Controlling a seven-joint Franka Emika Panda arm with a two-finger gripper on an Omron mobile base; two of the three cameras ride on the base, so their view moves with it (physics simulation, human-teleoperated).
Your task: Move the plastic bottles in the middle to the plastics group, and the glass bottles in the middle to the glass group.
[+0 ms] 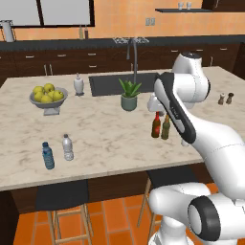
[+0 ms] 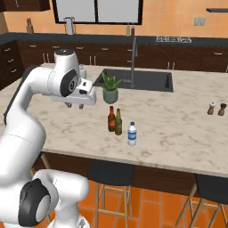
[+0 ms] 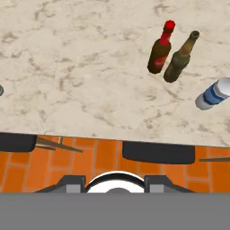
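Observation:
In the middle of the marble island (image 2: pixel 178 133) stand the red-brown glass bottle (image 2: pixel 111 119) and the olive-brown glass bottle (image 2: pixel 118 122), close together. The clear plastic bottle with a blue label (image 2: pixel 132 133) is just right of them. The hand view shows the same three: red-brown (image 3: pixel 161 48), olive (image 3: pixel 180 58), plastic (image 3: pixel 213 94). My gripper (image 2: pixel 75 106) hovers above the counter to their left, open and holding nothing. The plastics group, a blue bottle (image 1: pixel 48 155) and a greyish one (image 1: pixel 68 147), is at the front left. The glass group, two tiny shakers (image 1: pixel 221 99) (image 1: pixel 230 98), is far right.
A potted plant (image 1: pixel 129 94) stands behind the middle bottles, in front of the sink (image 1: pixel 115 83) and faucet (image 1: pixel 134 57). A bowl of yellow-green fruit (image 1: pixel 48 95) and a white jar (image 1: pixel 79 85) sit at back left. Stools (image 1: pixel 62 196) stand under the island's front edge.

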